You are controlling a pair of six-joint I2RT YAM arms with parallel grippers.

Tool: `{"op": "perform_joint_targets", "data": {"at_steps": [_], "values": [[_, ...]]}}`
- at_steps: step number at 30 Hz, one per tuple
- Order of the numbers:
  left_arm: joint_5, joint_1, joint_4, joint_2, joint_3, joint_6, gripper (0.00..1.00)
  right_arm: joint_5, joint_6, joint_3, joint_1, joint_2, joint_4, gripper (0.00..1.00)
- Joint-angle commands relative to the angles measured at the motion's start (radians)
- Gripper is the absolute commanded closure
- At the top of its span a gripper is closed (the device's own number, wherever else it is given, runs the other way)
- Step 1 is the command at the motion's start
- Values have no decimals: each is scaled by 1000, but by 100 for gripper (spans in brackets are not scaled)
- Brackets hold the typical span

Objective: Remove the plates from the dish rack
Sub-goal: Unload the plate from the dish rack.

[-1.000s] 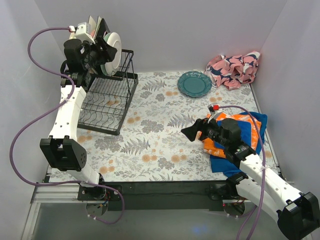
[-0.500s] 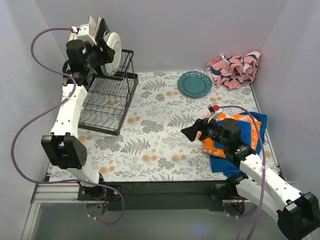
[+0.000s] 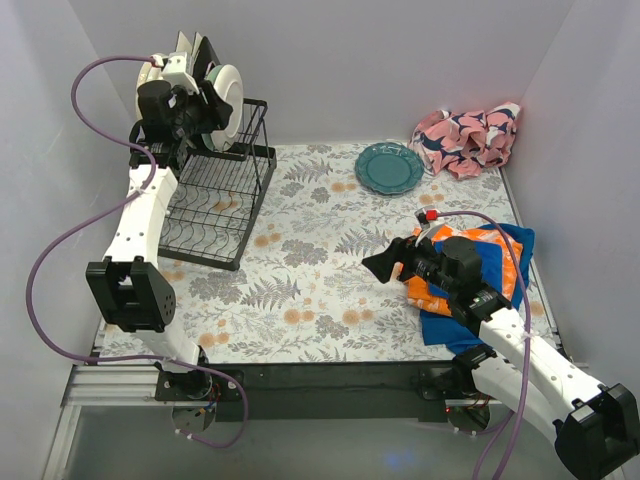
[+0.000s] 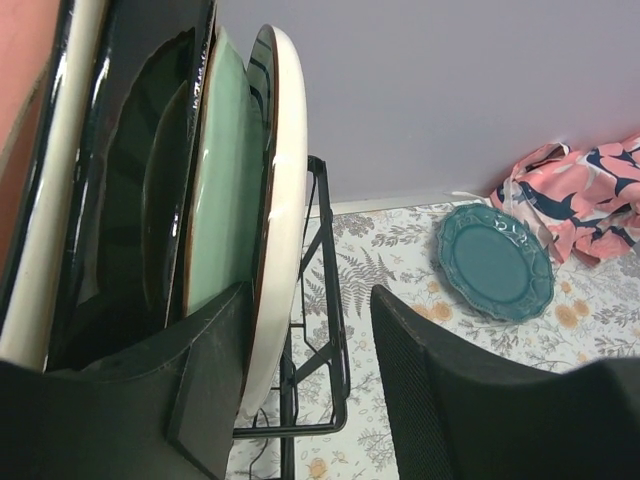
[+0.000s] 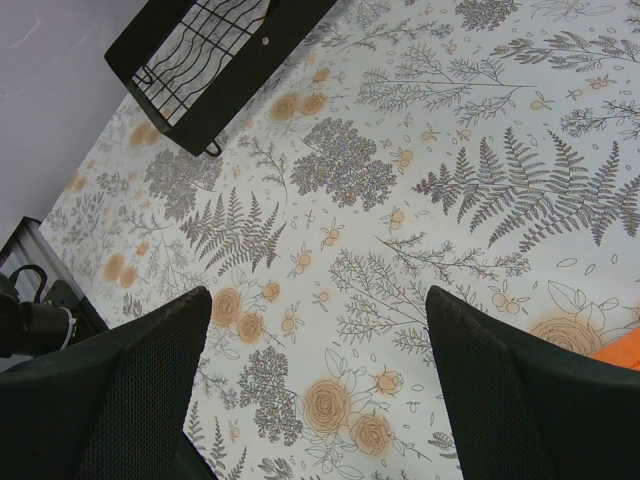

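Note:
The black wire dish rack (image 3: 215,205) stands at the far left. Several plates stand on edge in its upper tier: a cream-rimmed plate (image 4: 285,200) outermost, then a pale green plate (image 4: 225,220) and a dark plate (image 4: 150,200). My left gripper (image 4: 310,300) is open and straddles the cream plate's lower rim. One finger sits between the cream and green plates; the other stands clear on the outer side. A teal plate (image 3: 389,167) lies flat on the table at the back. My right gripper (image 5: 320,300) hangs open over the patterned table with nothing in it.
A pink patterned cloth (image 3: 470,135) is bunched in the far right corner. An orange and blue cloth (image 3: 490,265) lies under my right arm. The rack's lower tier (image 5: 215,60) shows bare wire. White walls close in the left, back and right sides.
My left gripper has edged down along the plates, and its jaws have narrowed slightly around the cream plate's rim. The right arm has not moved.

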Motion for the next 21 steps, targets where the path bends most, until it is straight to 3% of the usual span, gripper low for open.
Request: {"op": "perform_joint_targets", "data": {"at_steps": [1, 20, 21], "values": [[34, 4, -1, 29, -9, 27, 52, -3, -3, 8, 4, 0, 55, 8], [46, 4, -5, 77, -9, 100, 56, -2, 0, 6, 4, -6, 54, 8], [45, 4, -4, 77, -9, 103, 62, 0, 0, 6, 4, -6, 55, 8]]}}
